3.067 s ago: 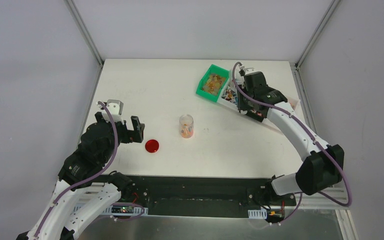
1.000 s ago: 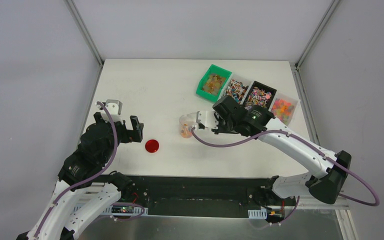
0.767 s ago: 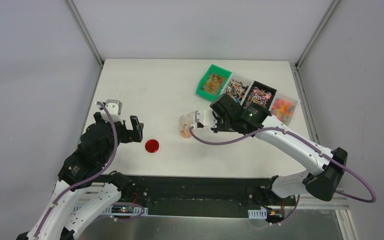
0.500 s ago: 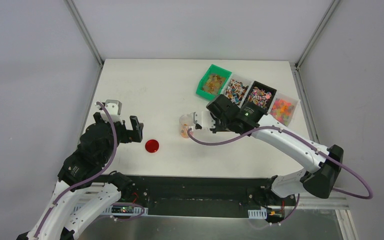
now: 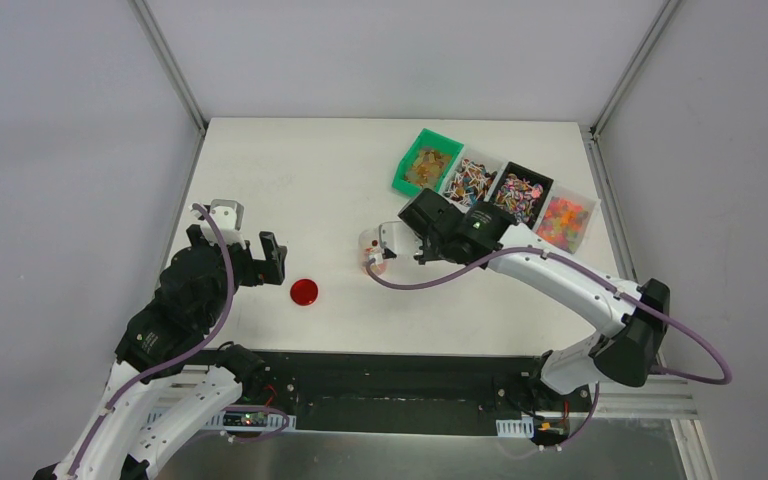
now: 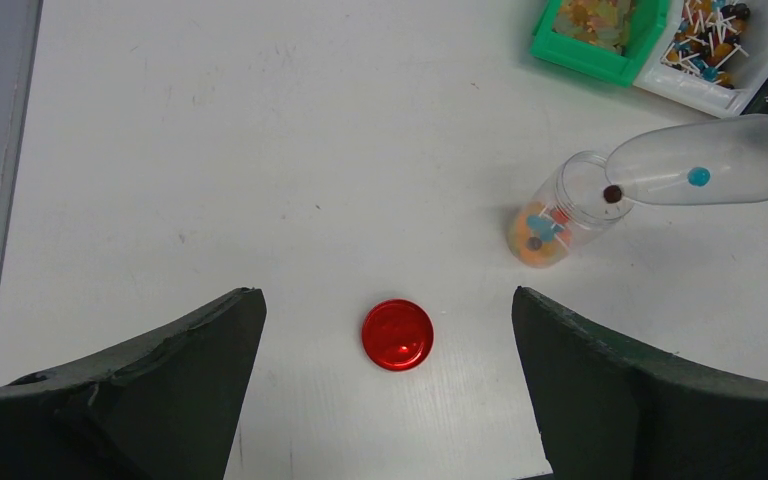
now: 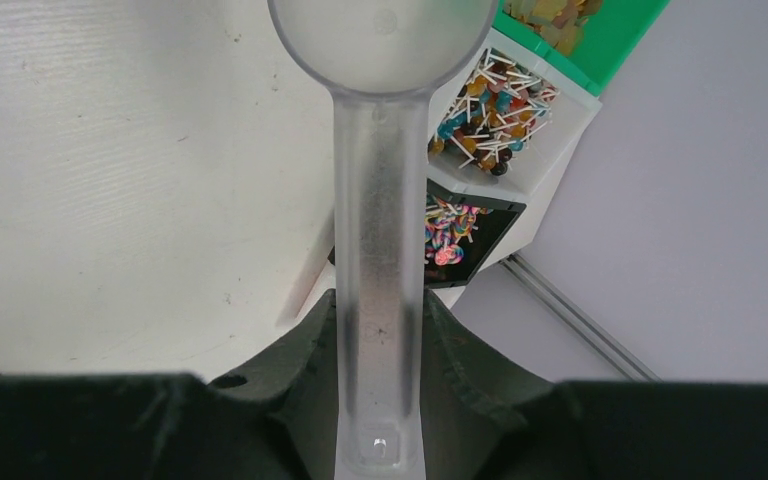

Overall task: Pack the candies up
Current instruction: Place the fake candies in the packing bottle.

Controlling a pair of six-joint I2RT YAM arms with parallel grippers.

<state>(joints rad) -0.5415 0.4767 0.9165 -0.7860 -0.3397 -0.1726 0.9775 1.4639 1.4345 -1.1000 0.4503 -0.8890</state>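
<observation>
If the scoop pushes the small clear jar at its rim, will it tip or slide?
The jar is tall, narrow and stands free on the smooth table, so a push at the rim would probably tip it. The candies fill only its bottom, which may steady it slightly. It looks like light plastic, so it might also slide.

Low and left of centre in the overhead view, a flat round red lid (image 5: 304,292), alone on the white table (image 5: 280,170). Right of it, an open clear jar (image 5: 372,250), standing, with a clear plastic scoop (image 6: 720,160) tipped at its mouth. Upper right, four bins in a slanting row, side by side: green bin (image 5: 415,193), white bin (image 6: 700,92), black bin (image 5: 530,172), clear bin (image 5: 582,201). Grey walls (image 5: 60,120) all round.
</observation>
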